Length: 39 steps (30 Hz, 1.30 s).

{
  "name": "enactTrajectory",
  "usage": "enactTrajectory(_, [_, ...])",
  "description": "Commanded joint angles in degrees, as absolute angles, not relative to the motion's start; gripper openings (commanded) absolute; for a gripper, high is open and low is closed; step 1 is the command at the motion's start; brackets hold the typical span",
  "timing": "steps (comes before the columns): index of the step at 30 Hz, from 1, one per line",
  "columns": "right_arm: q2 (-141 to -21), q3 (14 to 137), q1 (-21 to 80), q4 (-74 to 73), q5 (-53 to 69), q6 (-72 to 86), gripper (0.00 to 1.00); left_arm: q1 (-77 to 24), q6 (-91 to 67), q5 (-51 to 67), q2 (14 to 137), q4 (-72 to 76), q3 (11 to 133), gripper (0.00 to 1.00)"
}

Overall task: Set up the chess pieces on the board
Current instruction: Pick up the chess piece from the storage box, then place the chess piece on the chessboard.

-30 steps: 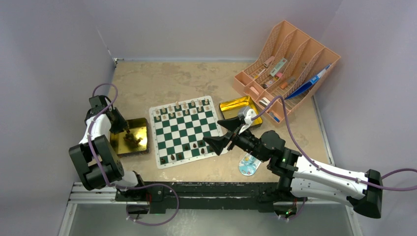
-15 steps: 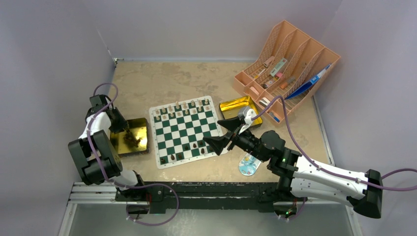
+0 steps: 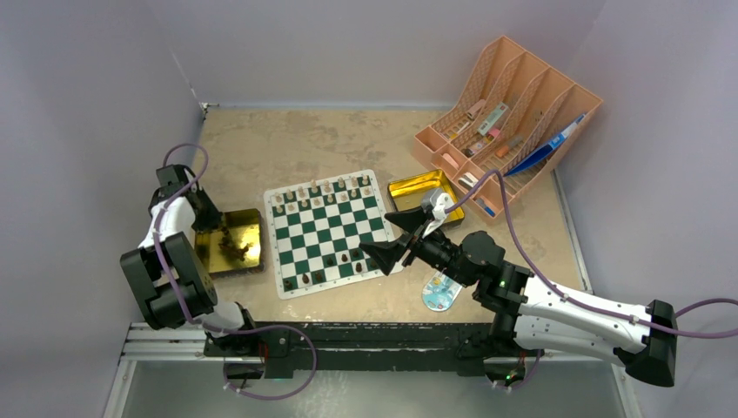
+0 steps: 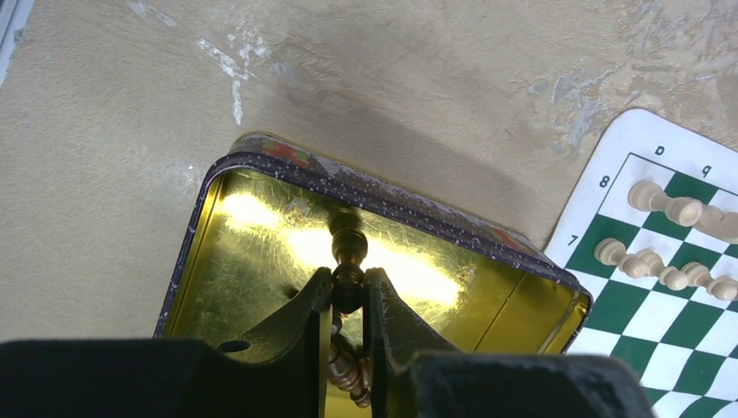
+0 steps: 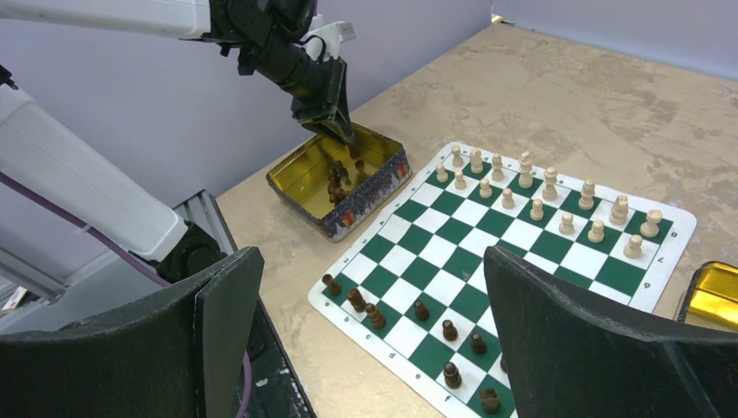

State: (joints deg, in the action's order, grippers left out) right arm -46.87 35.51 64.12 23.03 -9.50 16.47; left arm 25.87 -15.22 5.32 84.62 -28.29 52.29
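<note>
The green-and-white board lies mid-table. Cream pieces fill its far rows and several dark brown pieces stand along its near rows. My left gripper is inside the gold tin left of the board, shut on a dark brown piece; more dark pieces lie in the tin below it. It also shows in the right wrist view. My right gripper is open and empty, hovering over the board's near right corner.
A second gold tin sits right of the board. An orange rack with pens and small items stands at the back right. A small blue-patterned item lies near the front edge under my right arm.
My left arm has shifted slightly toward the left over the tin. The right arm has not moved.
</note>
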Motion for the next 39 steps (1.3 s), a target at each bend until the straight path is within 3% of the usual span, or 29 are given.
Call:
enactTrajectory(1, [-46.63, 36.35, 64.07, 24.78, -10.41, 16.12, 0.99, 26.16, -14.88, 5.51, 80.77, -29.03, 54.85, 0.03])
enactTrajectory(11, [-45.75, 38.53, 64.07, 20.26, -12.7, 18.79, 0.99, 22.12, -16.7, 9.43, 72.23, -30.87, 55.99, 0.02])
enactTrajectory(21, [-43.86, 39.9, 64.03, 13.04, -14.89, 22.48, 0.99, 7.85, -19.27, 10.09, 66.92, -34.27, 57.1, 0.01])
enactTrajectory(39, [-37.73, 39.42, 64.07, 1.96, -23.58, 27.54, 0.99, -30.45, -30.15, -1.19, 62.46, -40.37, 53.86, 0.0])
